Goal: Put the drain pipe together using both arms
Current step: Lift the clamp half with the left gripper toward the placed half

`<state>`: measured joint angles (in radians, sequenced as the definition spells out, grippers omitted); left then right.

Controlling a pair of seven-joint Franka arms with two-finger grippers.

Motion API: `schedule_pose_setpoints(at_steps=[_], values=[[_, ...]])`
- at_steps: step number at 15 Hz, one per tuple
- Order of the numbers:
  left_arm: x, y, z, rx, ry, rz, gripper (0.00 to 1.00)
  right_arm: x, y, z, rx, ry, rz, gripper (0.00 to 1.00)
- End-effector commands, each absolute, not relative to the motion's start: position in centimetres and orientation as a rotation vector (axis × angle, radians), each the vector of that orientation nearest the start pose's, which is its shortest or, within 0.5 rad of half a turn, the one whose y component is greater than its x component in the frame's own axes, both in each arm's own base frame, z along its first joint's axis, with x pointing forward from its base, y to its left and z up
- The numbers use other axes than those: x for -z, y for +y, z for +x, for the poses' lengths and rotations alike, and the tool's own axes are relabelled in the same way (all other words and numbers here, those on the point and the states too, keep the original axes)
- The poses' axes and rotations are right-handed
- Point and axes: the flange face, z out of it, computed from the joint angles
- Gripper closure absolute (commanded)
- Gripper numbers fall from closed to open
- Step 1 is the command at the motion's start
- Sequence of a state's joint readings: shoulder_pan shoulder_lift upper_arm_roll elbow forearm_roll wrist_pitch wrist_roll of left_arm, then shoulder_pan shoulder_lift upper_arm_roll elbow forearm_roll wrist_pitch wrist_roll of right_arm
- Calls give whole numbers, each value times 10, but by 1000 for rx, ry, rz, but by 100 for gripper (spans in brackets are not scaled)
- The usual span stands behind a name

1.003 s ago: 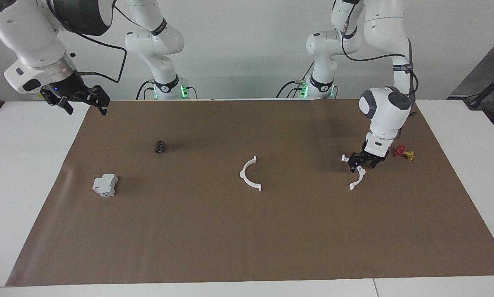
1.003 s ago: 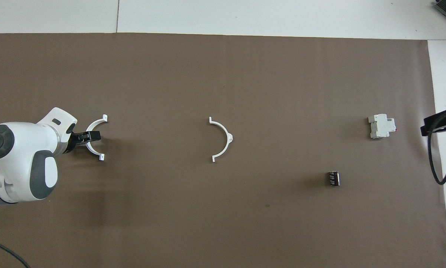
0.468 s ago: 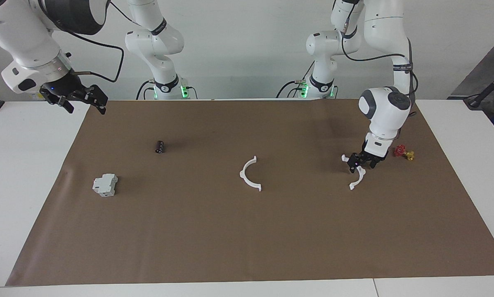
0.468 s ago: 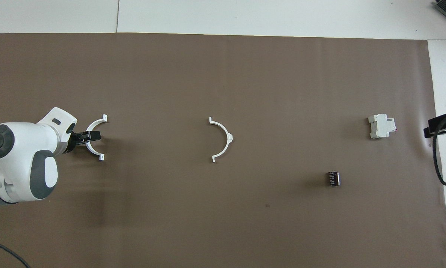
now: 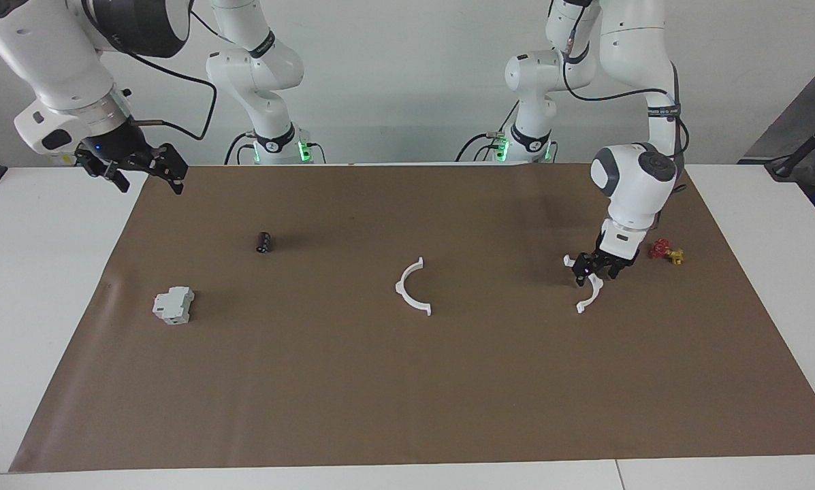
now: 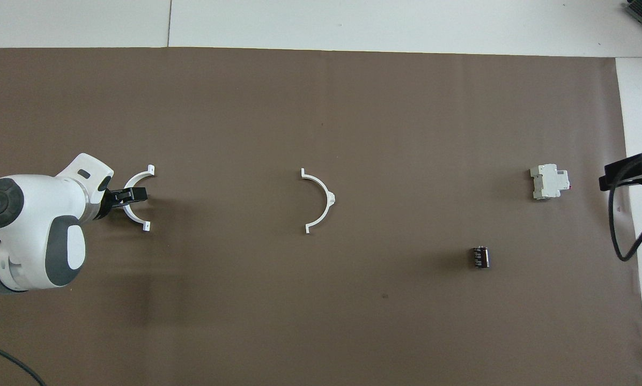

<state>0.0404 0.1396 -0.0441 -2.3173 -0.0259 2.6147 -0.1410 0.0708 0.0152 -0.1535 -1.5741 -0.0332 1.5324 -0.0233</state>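
The drain pipe lies as two separate white half-rings on the brown mat. One half-ring (image 5: 592, 294) (image 6: 134, 219) is at the left arm's end. My left gripper (image 5: 594, 269) (image 6: 128, 196) is low over its arc, open, with a finger on each side of the thin plastic. The other half-ring (image 5: 400, 286) (image 6: 329, 198) lies alone in the middle of the mat. My right gripper (image 5: 135, 167) (image 6: 629, 174) hangs open and holds nothing, high over the mat's edge at the right arm's end.
A grey-white boxy block (image 5: 173, 304) (image 6: 550, 182) and a small dark cylinder (image 5: 263, 241) (image 6: 480, 257) lie toward the right arm's end. A red-and-yellow valve piece (image 5: 666, 252) sits beside the left gripper. The brown mat (image 5: 407, 395) covers most of the white table.
The right gripper has shifted a little in over the mat's edge. The left gripper stays at its half-ring, which has not moved.
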Motion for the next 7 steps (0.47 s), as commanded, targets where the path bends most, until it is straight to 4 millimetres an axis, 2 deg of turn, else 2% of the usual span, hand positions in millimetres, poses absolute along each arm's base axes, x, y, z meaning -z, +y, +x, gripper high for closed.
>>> schedule_pose_setpoints(at_steps=[1,2,4,7], values=[[-300,-4,540,240,-272,-3160,40,-612,-55,547,-71,134,-3171,0],[-301,-3,541,240,-275,-3160,54,-612,-55,546,-76,136,-3170,0],[-302,-3,541,242,-275,-3160,100,-610,-55,544,-83,145,-3166,0],[-302,-5,541,232,-270,-3161,100,-608,-55,540,-109,143,-3164,0]])
